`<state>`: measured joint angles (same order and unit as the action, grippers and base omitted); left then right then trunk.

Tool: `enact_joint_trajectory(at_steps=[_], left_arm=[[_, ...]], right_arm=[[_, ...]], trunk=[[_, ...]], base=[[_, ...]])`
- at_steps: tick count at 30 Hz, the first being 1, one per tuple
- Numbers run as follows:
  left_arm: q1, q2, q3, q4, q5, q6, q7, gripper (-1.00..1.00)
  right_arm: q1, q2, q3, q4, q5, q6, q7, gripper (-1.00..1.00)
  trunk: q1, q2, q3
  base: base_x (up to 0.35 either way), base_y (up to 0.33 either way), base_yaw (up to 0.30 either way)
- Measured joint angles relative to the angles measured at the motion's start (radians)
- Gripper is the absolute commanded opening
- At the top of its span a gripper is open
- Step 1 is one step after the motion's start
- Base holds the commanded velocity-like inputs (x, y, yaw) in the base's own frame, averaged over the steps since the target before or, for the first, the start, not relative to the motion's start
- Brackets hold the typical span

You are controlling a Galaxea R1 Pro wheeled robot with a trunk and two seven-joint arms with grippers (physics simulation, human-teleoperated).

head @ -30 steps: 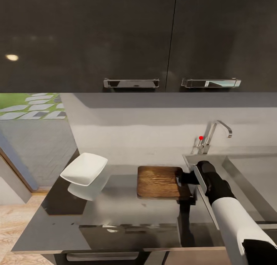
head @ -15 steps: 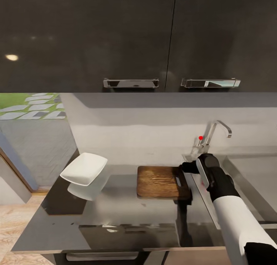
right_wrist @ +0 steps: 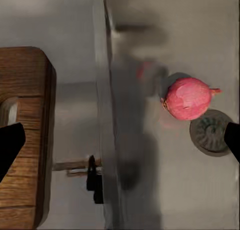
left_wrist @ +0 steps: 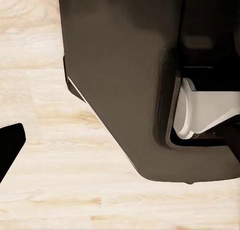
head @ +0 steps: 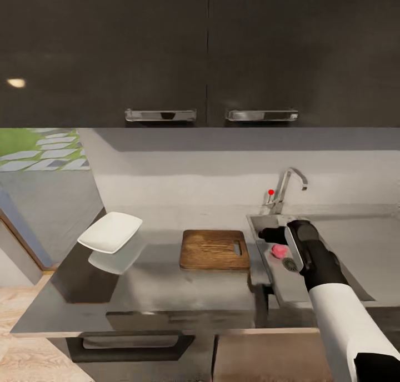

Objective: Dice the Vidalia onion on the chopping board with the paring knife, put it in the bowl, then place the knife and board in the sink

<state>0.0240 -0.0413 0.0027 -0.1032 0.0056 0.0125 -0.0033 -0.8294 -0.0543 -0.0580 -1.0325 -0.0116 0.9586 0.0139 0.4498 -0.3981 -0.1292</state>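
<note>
1. Right gripper (head: 265, 236) hovers over the sink (head: 339, 249); jaws spread wide, holding nothing.
2. Pink onion (right_wrist: 188, 98) lies in the basin beside the drain (right_wrist: 210, 132).
3. Chopping board (head: 214, 249) and white bowl (head: 110, 231) sit on the table (head: 155, 282).
4. Left jaws: cannot tell.
5. No legible writing.

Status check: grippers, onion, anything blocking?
Right gripper open above sink, empty. Onion in basin beside drain, untouched. Nothing blocking it.

open sink basin (head: 333, 243), onion (right_wrist: 187, 98) unobstructed; tap (head: 286, 187) behind
</note>
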Motion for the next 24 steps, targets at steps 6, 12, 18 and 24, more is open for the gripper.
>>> enact_joint_trajectory(at_steps=[6, 12, 18, 24], left_arm=[[0.0, -0.001, -0.001, 0.0, 0.0, 0.0, 0.0, 1.0], [0.0, -0.001, -0.001, 0.0, 0.0, 0.0, 0.0, 1.0], [0.0, -0.002, 0.0, 0.0, 0.0, 0.0, 0.0, 1.0], [0.0, -0.002, 0.0, 0.0, 0.0, 0.0, 0.0, 1.0]], right_arm=[[0.016, -0.001, 0.001, 0.0, 0.0, -0.157, 0.01, 1.0], [0.047, -0.001, 0.001, 0.0, 0.001, -0.279, 0.043, 1.0], [0.074, -0.001, 0.001, -0.001, 0.001, -0.381, 0.053, 1.0], [0.103, -0.002, 0.001, -0.002, 0.002, -0.512, 0.061, 1.0]], trunk=[[0.0, 0.0, 0.0], [0.0, 0.0, 0.0], [0.0, 0.0, 0.0], [0.0, 0.0, 0.0]], base=[[-0.225, -0.243, 0.0], [-0.227, -0.241, 0.0], [-0.223, -0.245, 0.0], [-0.203, -0.254, 0.0]])
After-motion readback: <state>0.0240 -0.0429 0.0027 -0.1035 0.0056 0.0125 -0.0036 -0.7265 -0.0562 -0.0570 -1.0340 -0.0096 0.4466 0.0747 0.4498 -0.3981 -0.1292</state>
